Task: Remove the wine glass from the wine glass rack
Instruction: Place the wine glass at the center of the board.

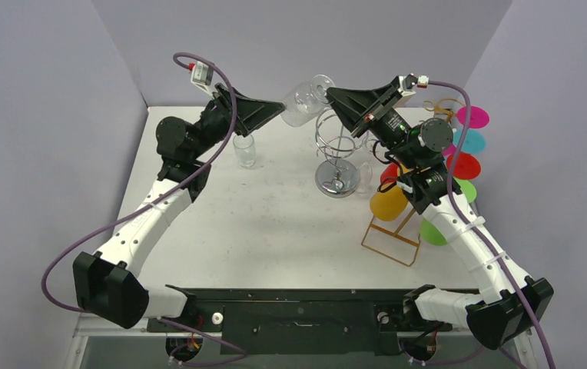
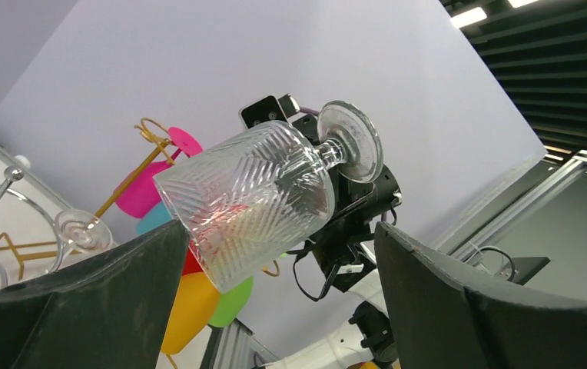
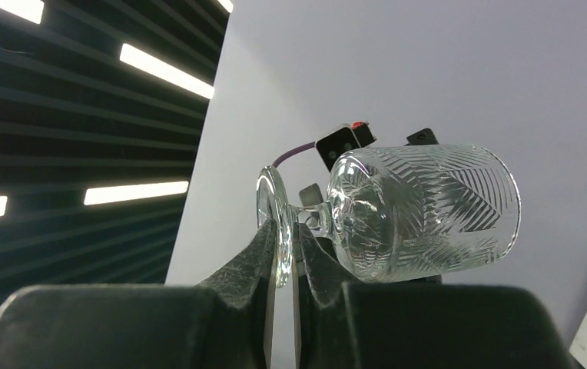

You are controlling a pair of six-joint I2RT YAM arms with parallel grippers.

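- We see the wine glass [image 1: 303,101] in the air, lying on its side above the far part of the table [image 1: 275,223] — clear of the wire rack [image 1: 335,150], which stands below it and a little to the right.
- The right gripper [image 3: 281,231] has its jaws pinching the rim of the glass's round foot.
- The left gripper [image 1: 280,108] has its jaws spread wide around the bowl; we cannot tell whether they touch it.
- 1 small clear glass [image 1: 244,151] stands upright on the table — near the left arm.
- A gold stand [image 1: 389,240] with coloured glasses [image 1: 465,165] sits at the right.

Right gripper [image 3: 283,240] pinches the wine glass [image 3: 417,211] by its foot (bowl sideways).
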